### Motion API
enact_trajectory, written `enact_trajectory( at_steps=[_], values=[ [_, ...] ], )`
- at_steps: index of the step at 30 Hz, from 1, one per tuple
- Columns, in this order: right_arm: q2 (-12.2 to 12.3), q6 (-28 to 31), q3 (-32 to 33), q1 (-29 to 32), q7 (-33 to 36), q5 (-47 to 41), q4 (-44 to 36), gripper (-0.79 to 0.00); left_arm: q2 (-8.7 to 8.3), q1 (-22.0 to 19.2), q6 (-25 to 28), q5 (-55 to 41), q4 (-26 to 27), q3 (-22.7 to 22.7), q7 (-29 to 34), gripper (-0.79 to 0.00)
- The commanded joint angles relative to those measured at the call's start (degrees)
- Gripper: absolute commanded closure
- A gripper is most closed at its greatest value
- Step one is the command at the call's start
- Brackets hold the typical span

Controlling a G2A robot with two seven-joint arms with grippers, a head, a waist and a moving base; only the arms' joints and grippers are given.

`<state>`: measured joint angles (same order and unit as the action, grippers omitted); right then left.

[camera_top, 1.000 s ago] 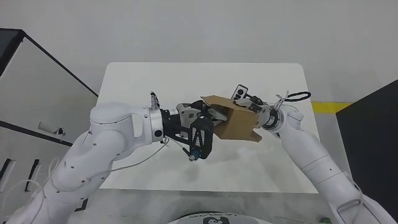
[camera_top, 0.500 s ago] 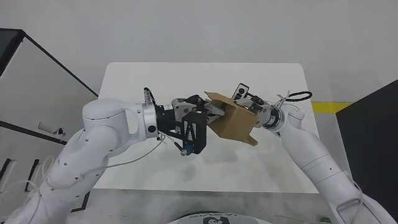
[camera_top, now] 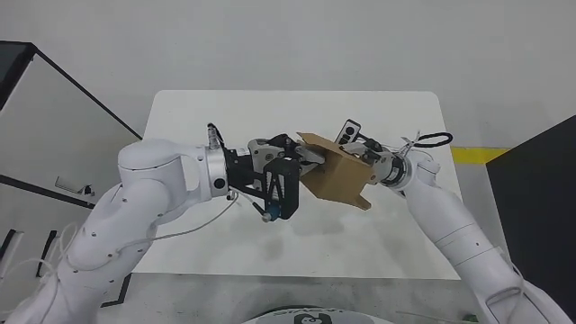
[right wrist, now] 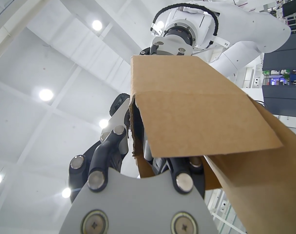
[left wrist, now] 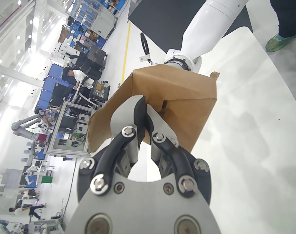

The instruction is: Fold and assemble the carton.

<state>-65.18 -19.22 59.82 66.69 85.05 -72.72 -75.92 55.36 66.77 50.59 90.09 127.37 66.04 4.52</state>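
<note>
Jaws: left gripper (left wrist: 143, 115) is shut inside the carton's open end, with no cardboard showing between the pads. Right gripper (right wrist: 135, 132) is gripping the opposite end. One of its fingers is sitting outside the wall and the other is hidden behind a panel, so I'm reading it as holding.

The carton is hanging in the air over the middle of the table (camera_top: 198, 126), not touching it, half-opened into a tube and tilted. A loose flap (left wrist: 101, 125) is sticking out just beside the left pads.

Key geometry: the carton is sitting directly between the two grippers. Its long axis is running roughly along the line joining them, slightly skewed across the table. Both are in contact, so neither is nearer.

My guess is that the flap at the left end is getting folded next. That means the right arm is carrying the carton while the left pushes. The risk is the tube collapsing or twisting in a one-sided grip.
</note>
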Motion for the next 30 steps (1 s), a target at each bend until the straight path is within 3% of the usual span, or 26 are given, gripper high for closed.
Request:
enact_trajectory(
  at_steps=[1,17,30],
  values=[
    [0.01,0.01,0.17,0.06,0.01,0.01,-0.04,0.000,-0.07,0.21,0.03,-0.19,0.23,0.55,0.03,0.000],
    [-0.16,-0.33,-0.30,0.39,-0.32,0.60,-0.88,0.000,0.20,-0.35,0.94,0.65,0.29,-2.84,-0.17,0.000],
    [-0.19,-0.05,0.88,1.20,-0.30,0.42,-0.62,0.000,-0.02,0.29,1.16,-0.03,0.42,-1.36,-0.34,0.000]
  ],
)
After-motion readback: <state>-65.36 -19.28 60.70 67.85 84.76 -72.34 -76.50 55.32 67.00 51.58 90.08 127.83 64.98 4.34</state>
